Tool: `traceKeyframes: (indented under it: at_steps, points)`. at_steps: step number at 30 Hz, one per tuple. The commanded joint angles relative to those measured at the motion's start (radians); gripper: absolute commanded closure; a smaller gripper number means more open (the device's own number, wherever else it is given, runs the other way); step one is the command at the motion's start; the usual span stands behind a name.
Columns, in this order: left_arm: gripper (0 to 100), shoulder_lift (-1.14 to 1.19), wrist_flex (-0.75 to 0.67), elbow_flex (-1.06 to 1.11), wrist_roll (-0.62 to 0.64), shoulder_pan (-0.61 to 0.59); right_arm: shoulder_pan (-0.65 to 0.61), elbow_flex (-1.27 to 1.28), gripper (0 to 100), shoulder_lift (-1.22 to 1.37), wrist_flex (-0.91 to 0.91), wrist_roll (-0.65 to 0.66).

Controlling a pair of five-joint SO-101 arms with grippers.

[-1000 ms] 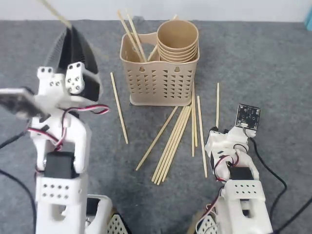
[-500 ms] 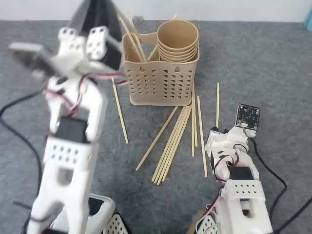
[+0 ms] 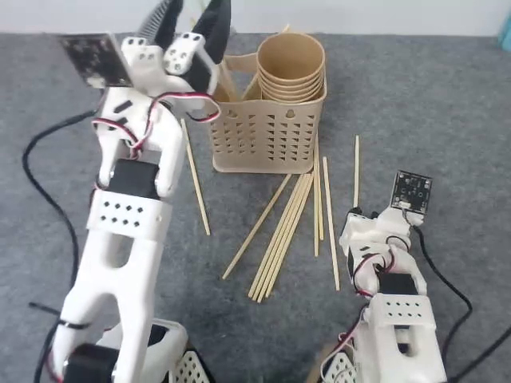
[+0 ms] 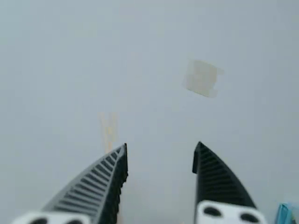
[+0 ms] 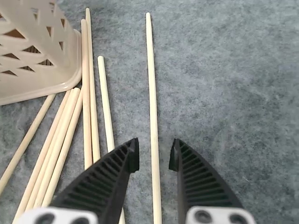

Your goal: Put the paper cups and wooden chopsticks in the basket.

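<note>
The beige slotted basket (image 3: pixel 267 128) stands at the back of the grey mat, with a nested stack of paper cups (image 3: pixel 291 60) in its right half and a chopstick (image 3: pixel 229 82) leaning in its left half. My left gripper (image 3: pixel 192 11) is raised over the basket's back left corner, open; its fingers (image 4: pixel 110 179) hold nothing and face a pale wall. Loose wooden chopsticks (image 3: pixel 279 231) lie fanned in front of the basket. My right gripper (image 5: pixel 154 147) is low over the mat, open, with one chopstick (image 5: pixel 151 84) lying between its fingers.
A lone chopstick (image 3: pixel 196 179) lies left of the basket, beside the left arm. Others (image 3: pixel 356 171) lie to the right near the right arm (image 3: pixel 383 267). The basket's corner (image 5: pixel 32 60) is close to the right gripper. Bare mat stretches to the far right.
The left arm swung from the left side to the basket's back left corner and its gripper opened; the chopstick it carried is gone from its fingers. The right arm kept still.
</note>
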Motion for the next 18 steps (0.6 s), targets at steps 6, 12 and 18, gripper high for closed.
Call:
traceKeyframes:
  at_steps: [6,12,18]
  points:
    - [84,-0.058,-0.005,-0.035,0.000,-0.199,0.007,-0.003,87.9,-0.033,-0.030,0.014]
    - [87,-0.242,0.273,0.015,0.000,-0.296,0.012,-0.006,88.3,-0.033,-0.027,0.014]
    - [87,-0.387,0.663,0.140,-0.003,-0.399,0.013,-0.011,88.3,-0.033,-0.019,0.014]
